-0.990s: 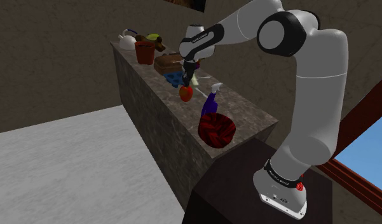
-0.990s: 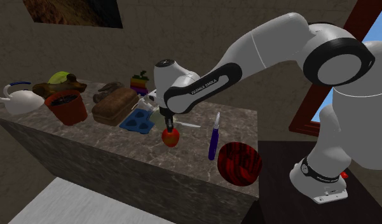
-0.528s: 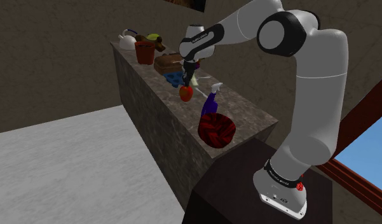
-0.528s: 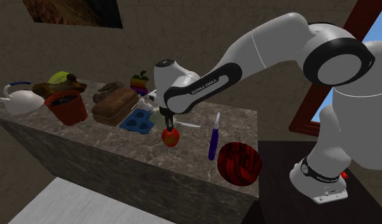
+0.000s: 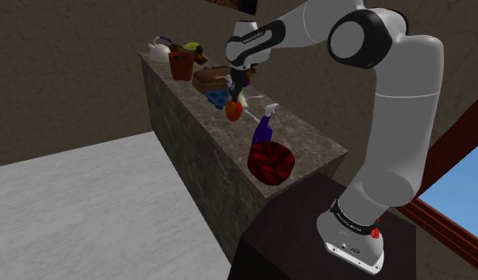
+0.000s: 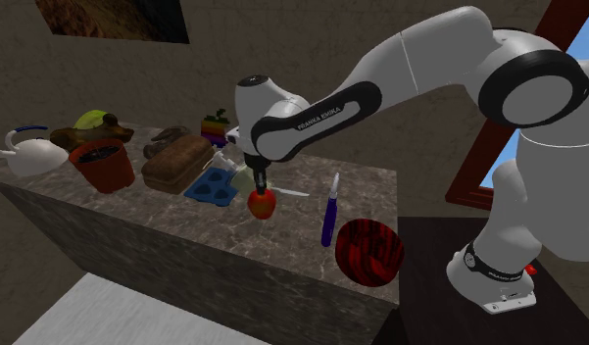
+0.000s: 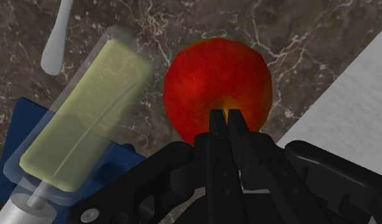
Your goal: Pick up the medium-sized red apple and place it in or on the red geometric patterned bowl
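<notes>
Dark marbled stone counter [image 6: 174,214] runs away from the dark box stand [image 5: 301,231], against a plain brown wall. Nearest the stand, at the counter's end, sits the round red patterned bowl [image 6: 368,251]; nothing lies in it. Just beyond it a slim purple spray bottle [image 6: 328,218] stands upright. Further on, the all-black gripper [image 6: 260,189] points straight down near the counter's front edge. Its jaws are drawn almost together and pinch the top of the round red apple [image 6: 262,204]; the wrist view shows the fingertips [image 7: 216,127] set against the fruit's crown. The apple appears to hang a little clear of the stone, though the gap cannot be confirmed. Behind it lie a blue moulded tray [image 6: 212,186], a brown loaf [image 6: 177,162], a red-brown pot [image 6: 102,164] and, farthest, a white kettle [image 6: 29,155].

Assessment: grasp made, lift seemingly under way. Outstanding: carry the apple toward the stand, past or over the spray bottle, which stands between apple and bowl, then lower and release into the bowl. The bottle is the likely obstruction.
</notes>
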